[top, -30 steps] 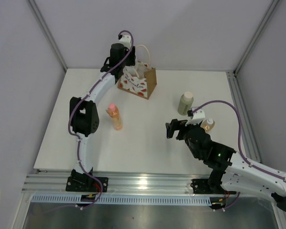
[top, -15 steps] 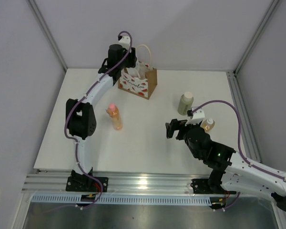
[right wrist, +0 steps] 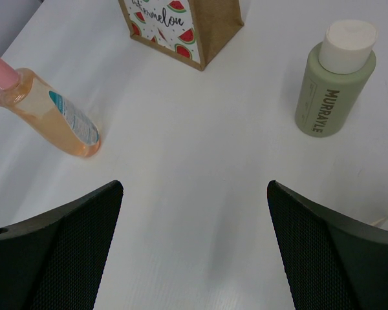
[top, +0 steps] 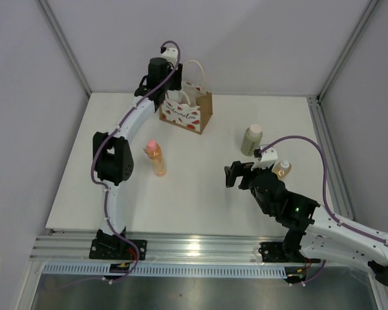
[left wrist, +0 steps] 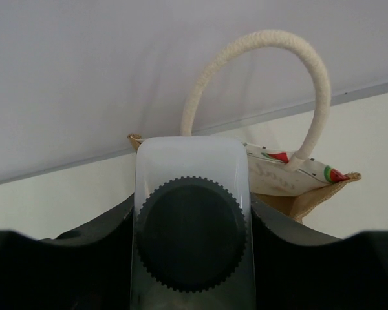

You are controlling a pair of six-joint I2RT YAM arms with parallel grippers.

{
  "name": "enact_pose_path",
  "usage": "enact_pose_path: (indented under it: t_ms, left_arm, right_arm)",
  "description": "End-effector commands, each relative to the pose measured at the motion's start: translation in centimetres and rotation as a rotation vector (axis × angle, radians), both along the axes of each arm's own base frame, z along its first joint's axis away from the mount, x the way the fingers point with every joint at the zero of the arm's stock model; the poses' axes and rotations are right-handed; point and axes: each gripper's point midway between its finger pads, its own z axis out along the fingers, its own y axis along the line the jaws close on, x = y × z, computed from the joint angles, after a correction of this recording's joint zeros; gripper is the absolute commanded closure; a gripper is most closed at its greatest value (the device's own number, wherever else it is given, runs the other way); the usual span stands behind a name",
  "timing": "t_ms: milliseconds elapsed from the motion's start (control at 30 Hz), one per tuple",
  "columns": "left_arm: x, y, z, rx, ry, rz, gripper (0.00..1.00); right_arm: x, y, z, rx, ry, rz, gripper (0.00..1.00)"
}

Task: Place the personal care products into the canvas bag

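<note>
Left elbow [top: 113, 159] swung back rightward; left pincer [top: 167, 92], upper centre, holds black-lidded jar [left wrist: 191, 242], lid toward its camera, canvas bag [top: 193, 111] mouth just beyond, rightward; right pincer [top: 235, 175] wide, lower right.

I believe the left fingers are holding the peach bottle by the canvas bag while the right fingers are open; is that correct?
Not quite: the left wrist view shows the left fingers holding the black-lidded jar, by the canvas bag; the right fingers are open.
</note>
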Motion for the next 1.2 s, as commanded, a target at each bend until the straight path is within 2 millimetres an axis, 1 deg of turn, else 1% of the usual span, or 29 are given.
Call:
enact_pose_path:
  t_ms: [0, 133, 167, 233, 267, 300, 367, 400, 433, 500, 533, 567, 633, 667, 767, 800, 867, 967, 1033, 1067, 1167]
  left_arm:
    - [1.6, 1.4, 6.7, -0.022, -0.190, 0.038, 1.00]
    - [2.3, 1.6, 6.1, -0.011, -0.181, 0.046, 0.99]
    - [2.5, 1.9, 5.9, -0.007, -0.178, 0.059, 1.00]
    - [2.8, 2.1, 5.1, 0.000, -0.162, 0.069, 0.99]
    - [3.0, 2.4, 5.1, 0.007, -0.166, 0.087, 0.99]
    - [3.2, 2.8, 4.5, 0.017, -0.159, 0.110, 0.99]
    - [3.5, 3.4, 4.2, 0.024, -0.160, 0.145, 0.99]
    - [3.6, 3.3, 3.7, 0.030, -0.154, 0.141, 0.99]
    - [3.7, 3.2, 3.7, 0.032, -0.157, 0.132, 0.99]
    - [3.9, 2.9, 3.2, 0.043, -0.150, 0.116, 0.99]
    - [4.1, 3.0, 2.6, 0.048, -0.143, 0.120, 0.99]
    - [4.2, 3.0, 2.6, 0.047, -0.146, 0.126, 0.98]
    - [4.4, 2.9, 1.9, 0.055, -0.138, 0.120, 0.91]
    - [4.5, 2.8, 1.6, 0.055, -0.135, 0.117, 0.85]
    - [4.7, 2.8, 0.8, 0.056, -0.125, 0.119, 0.76]
    - [4.7, 2.7, 0.6, 0.058, -0.122, 0.115, 0.70]
    - [4.9, 2.8, -0.2, 0.061, -0.110, 0.115, 0.63]
    - [5.0, 2.8, -0.8, 0.061, -0.101, 0.122, 0.60]
    - [4.9, 2.9, -0.9, 0.059, -0.097, 0.124, 0.56]
    - [4.8, 2.8, -1.1, 0.060, -0.093, 0.121, 0.52]
    - [4.5, 2.9, -0.8, 0.051, -0.094, 0.121, 0.46]
  right_arm:
    - [0.1, 0.3, 2.1, 0.054, -0.023, 0.001, 0.03]
    - [0.1, 0.3, 2.0, 0.051, -0.022, 0.000, 0.03]
    - [0.1, 0.3, 2.0, 0.052, -0.023, -0.002, 0.03]
    - [0.1, 0.3, 1.9, 0.048, -0.022, -0.002, 0.03]
    - [0.2, 0.4, 1.9, 0.044, -0.021, -0.001, 0.03]
    - [0.2, 0.4, 1.8, 0.041, -0.019, -0.001, 0.03]
    - [0.2, 0.5, 1.8, 0.040, -0.017, 0.000, 0.03]
    - [0.2, 0.6, 1.8, 0.041, -0.014, 0.005, 0.03]
    - [0.2, 0.6, 1.7, 0.041, -0.013, 0.007, 0.03]
    - [0.1, 0.6, 1.8, 0.043, -0.014, 0.008, 0.03]
    - [0.1, 0.7, 1.8, 0.043, -0.014, 0.011, 0.03]
    - [0.1, 0.7, 1.8, 0.043, -0.014, 0.011, 0.03]
    - [0.1, 0.6, 1.8, 0.043, -0.014, 0.008, 0.03]
    - [0.1, 0.7, 1.8, 0.044, -0.013, 0.011, 0.03]
    - [0.0, 0.8, 1.8, 0.048, -0.011, 0.020, 0.03]
    - [0.0, 0.8, 1.8, 0.049, -0.010, 0.021, 0.03]
    - [-0.1, 0.8, 1.9, 0.053, -0.010, 0.022, 0.03]
    - [-0.1, 0.8, 2.1, 0.057, -0.011, 0.023, 0.03]
    - [-0.1, 0.7, 2.0, 0.057, -0.011, 0.023, 0.03]
    - [-0.2, 0.7, 2.1, 0.060, -0.012, 0.023, 0.03]
    - [-0.1, 0.7, 2.1, 0.058, -0.012, 0.022, 0.03]
